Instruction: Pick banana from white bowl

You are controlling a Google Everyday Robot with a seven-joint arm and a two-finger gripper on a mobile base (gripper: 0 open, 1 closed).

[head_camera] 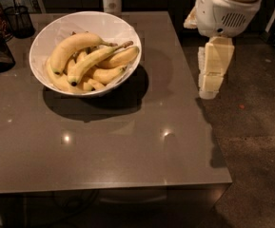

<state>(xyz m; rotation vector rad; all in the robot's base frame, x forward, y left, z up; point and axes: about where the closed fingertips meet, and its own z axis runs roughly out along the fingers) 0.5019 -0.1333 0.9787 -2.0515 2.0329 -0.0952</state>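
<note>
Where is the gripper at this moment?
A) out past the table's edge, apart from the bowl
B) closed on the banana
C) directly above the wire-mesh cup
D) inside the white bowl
A: the gripper hangs beyond the edge of the table, while the banana lies untouched on top of the others in the white bowl.

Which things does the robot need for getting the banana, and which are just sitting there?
For the job:
- the banana, long and slim, on top of the pile
- the white bowl
- the gripper, hanging beyond the right edge of the table

Just lying about:
- the other bananas
- the wire-mesh cup, back left
</note>
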